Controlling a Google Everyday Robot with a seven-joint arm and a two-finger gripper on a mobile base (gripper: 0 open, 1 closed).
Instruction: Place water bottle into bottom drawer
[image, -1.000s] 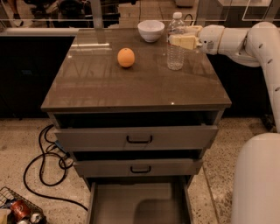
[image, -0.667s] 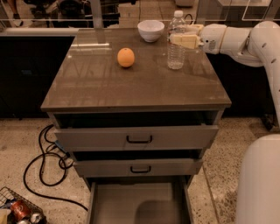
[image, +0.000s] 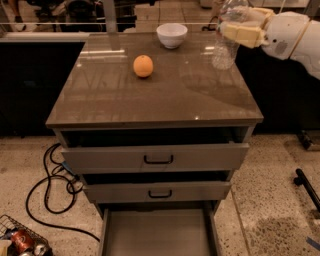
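Observation:
The water bottle (image: 224, 47), clear ribbed plastic, is at the back right of the cabinet top and looks raised just off it. My gripper (image: 239, 31) comes in from the right on a white arm and is shut on the bottle's upper part, its pale pads (image: 242, 35) across the clear plastic. The bottle's cap is out of view above the frame's top edge. The bottom drawer (image: 157, 232) is pulled out at the cabinet's foot, a shallow tray with a plain grey floor and nothing in it. It is far below and in front of the gripper.
An orange (image: 143, 66) and a white bowl (image: 171, 34) sit on the brown cabinet top (image: 150, 100). Two black-handled drawers (image: 158, 159) stand slightly open above the bottom one. Black cables (image: 47, 192) and a wire basket of cans (image: 20, 241) lie on the floor at left.
My gripper has moved right and slightly up with the water bottle in it, taking the bottle toward the cabinet's right edge. The orange, bowl and drawers have not moved.

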